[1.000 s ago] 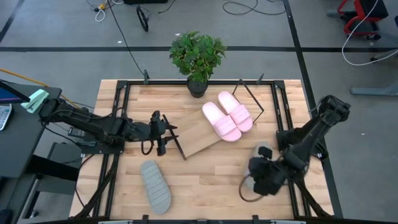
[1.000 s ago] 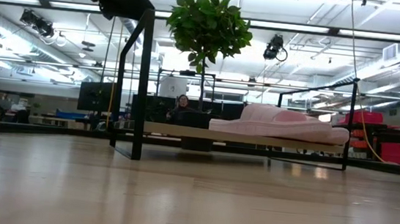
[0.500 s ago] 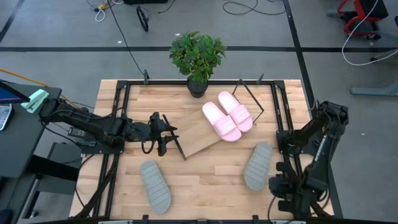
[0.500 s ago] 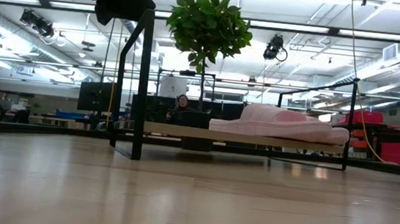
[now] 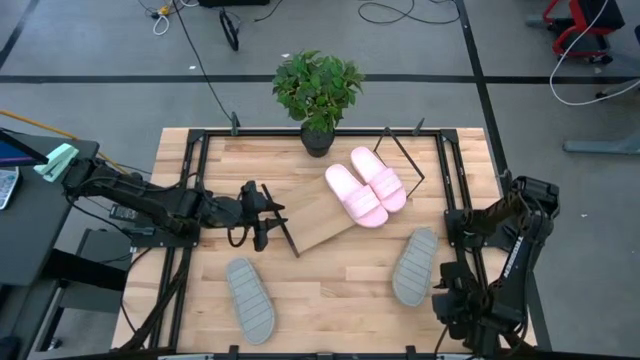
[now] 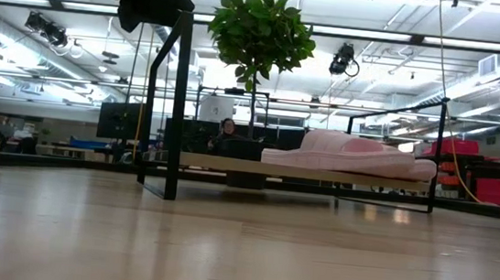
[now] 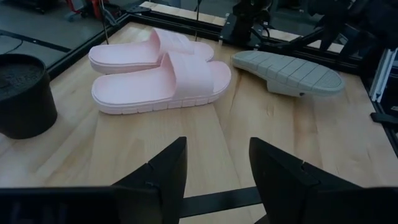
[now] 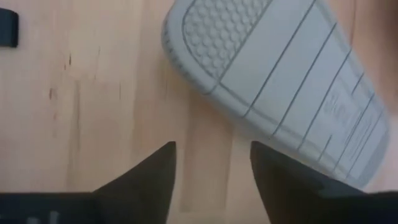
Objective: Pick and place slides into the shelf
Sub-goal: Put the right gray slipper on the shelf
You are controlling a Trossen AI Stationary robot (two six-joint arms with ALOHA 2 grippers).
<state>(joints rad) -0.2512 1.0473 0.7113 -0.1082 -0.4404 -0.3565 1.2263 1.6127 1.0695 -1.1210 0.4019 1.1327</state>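
The pale pink pair (image 5: 366, 187) lies side by side, straps up, on the right part of the slanted shelf board (image 5: 318, 222), also seen in the left wrist view (image 7: 163, 70). One grey slide (image 5: 415, 265) rests sole-up on the table near the right arm; the other grey slide (image 5: 250, 298) lies sole-up near the front left. My left gripper (image 5: 263, 214) is open at the shelf's left end, its fingers (image 7: 169, 168) above the board. My right gripper (image 5: 450, 292) is open, low over the table beside the grey slide's end (image 8: 280, 81).
A potted plant (image 5: 318, 92) stands at the table's far edge behind the shelf. Black frame rails (image 5: 190, 180) run along the table's sides. Bare tabletop (image 5: 330, 290) lies between the two grey slides. A person sits in the room beyond (image 6: 227, 133).
My right arm has drawn back from over the grey slide toward the table's near right corner. The slide, half hidden under the gripper a second ago, now lies uncovered, sole-up, on the table.
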